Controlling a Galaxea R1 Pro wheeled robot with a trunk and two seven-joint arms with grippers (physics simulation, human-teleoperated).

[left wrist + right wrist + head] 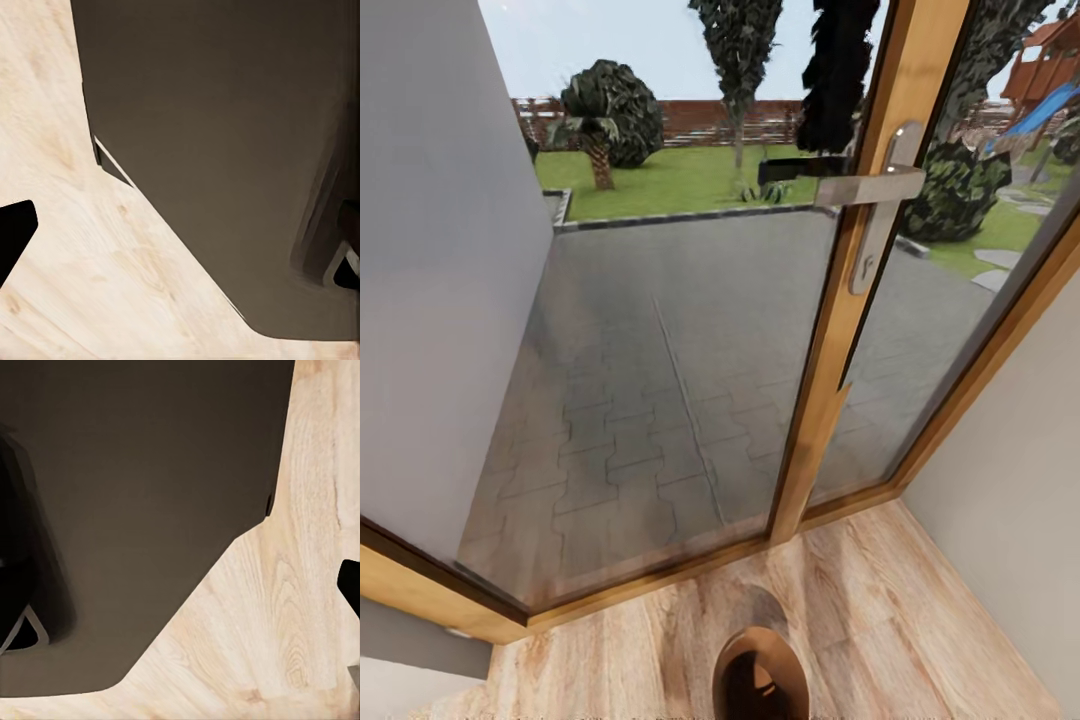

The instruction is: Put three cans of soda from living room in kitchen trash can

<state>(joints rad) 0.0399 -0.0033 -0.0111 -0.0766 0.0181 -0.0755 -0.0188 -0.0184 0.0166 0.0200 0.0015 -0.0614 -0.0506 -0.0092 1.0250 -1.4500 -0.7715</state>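
Note:
A small round brown bin (760,672) with a dark open mouth stands on the light wood floor at the lower edge of the head view, just in front of a glass door; by its look it is the tash can. The cans of soda are out of view. The left wrist view looks down at my dark base (217,150) over the floor, and a black piece (15,232) at the frame edge may be a finger. In the right wrist view a dark base panel (127,510) and a similar black piece (351,585) appear. Neither view reveals how the jaws stand.
A wood-framed glass door (860,330) with a metal lever handle (870,187) stands close ahead, with paving and a garden behind it. A grey wall (440,280) rises at the left and a pale wall (1010,440) at the right, closing in a narrow strip of floor (900,610).

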